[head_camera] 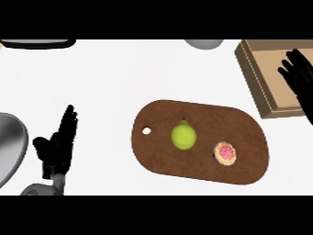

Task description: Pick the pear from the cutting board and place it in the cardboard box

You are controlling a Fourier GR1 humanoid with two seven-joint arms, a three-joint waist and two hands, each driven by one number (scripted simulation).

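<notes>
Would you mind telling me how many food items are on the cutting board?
2: the pear near the middle of the cutting board, and a round pink-topped item to its right. Nothing seems hidden.

- The left hand (58,146) is matte black, with slim segmented fingers and a thicker thumb, at about 8 o'clock in the view.
- A rounded grey wrist piece (42,188) joins it below.
- The right hand (309,94) is equally black, at 3 o'clock.

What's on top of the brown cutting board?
On the cutting board lie a green pear and a small round pink-and-orange item, apart from each other. Nothing covers them. What lies under the board cannot be seen.
</notes>
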